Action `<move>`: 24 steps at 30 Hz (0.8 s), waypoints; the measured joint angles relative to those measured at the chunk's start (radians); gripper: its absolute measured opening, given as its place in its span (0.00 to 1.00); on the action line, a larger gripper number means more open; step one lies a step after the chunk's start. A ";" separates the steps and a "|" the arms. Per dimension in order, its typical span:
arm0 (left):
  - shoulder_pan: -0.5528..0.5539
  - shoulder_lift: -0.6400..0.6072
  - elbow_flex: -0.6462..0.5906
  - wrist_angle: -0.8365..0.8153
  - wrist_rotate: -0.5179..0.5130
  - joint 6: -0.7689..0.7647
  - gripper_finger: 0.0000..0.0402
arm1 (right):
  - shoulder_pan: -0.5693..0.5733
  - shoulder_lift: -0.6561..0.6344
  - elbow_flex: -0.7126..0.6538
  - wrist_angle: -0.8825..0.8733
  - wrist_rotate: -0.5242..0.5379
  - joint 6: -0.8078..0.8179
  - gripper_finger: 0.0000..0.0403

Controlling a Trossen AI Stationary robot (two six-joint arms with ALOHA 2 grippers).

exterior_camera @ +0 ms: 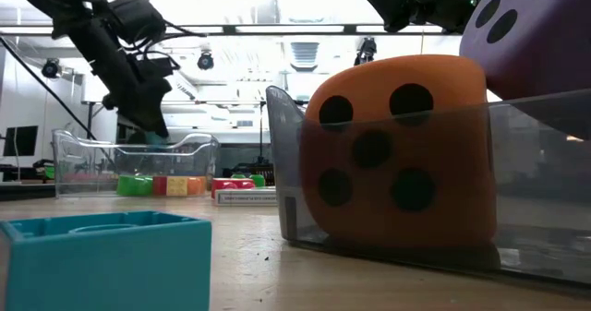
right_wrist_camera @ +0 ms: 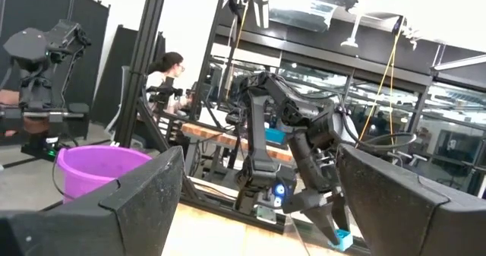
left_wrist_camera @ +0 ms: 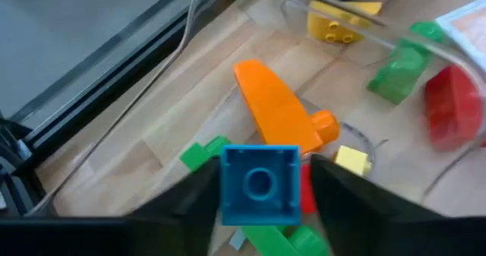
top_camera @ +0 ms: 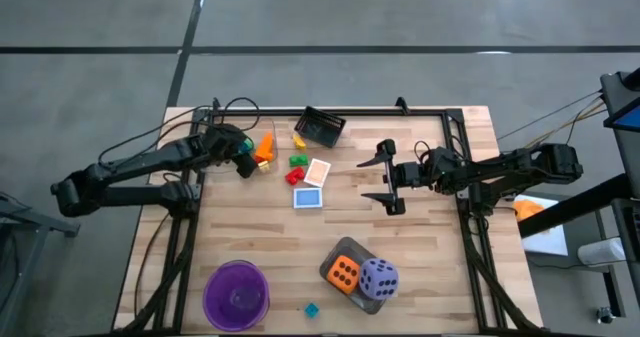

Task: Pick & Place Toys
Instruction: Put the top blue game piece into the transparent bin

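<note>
From above, the left hand [top_camera: 244, 157] sits at the worktop's [top_camera: 420, 247] far-left side, just beside the orange piece [top_camera: 264, 147] and the loose pile of small blocks [top_camera: 297, 167], while the right hand [top_camera: 388, 177] hangs wide open over the middle-right, well apart from that pile; both dice, orange die [top_camera: 344, 273] and purple die [top_camera: 379, 278], already rest in the grey tray [top_camera: 338, 249]. At table height, the left hand [exterior_camera: 148, 117] points steeply down behind the clear container [exterior_camera: 134, 159]. Past the left wrist, a blue block [left_wrist_camera: 260, 183] sits squarely between the fingers [left_wrist_camera: 194, 203], hollow underside facing the camera, apparently gripped. Across the right wrist, the purple bowl [right_wrist_camera: 102, 165] shows, on the near-left; I judge the left arm should set the block down in the clear container.
</note>
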 joint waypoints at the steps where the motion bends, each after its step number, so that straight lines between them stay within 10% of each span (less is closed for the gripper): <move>1: 0.000 0.000 0.009 -0.010 0.009 0.000 0.38 | 0.000 0.000 0.000 0.000 0.000 -0.001 0.84; 3: -0.001 0.000 0.021 -0.022 0.028 0.003 0.26 | 0.000 0.000 0.000 0.000 0.000 -0.002 0.84; 14: -0.001 -0.001 0.052 -0.027 0.113 0.033 0.27 | 0.000 0.000 0.000 -0.003 0.000 -0.002 0.84; 24: -0.002 0.000 0.050 -0.002 0.146 0.055 0.96 | 0.000 0.000 0.000 -0.010 0.000 -0.002 0.84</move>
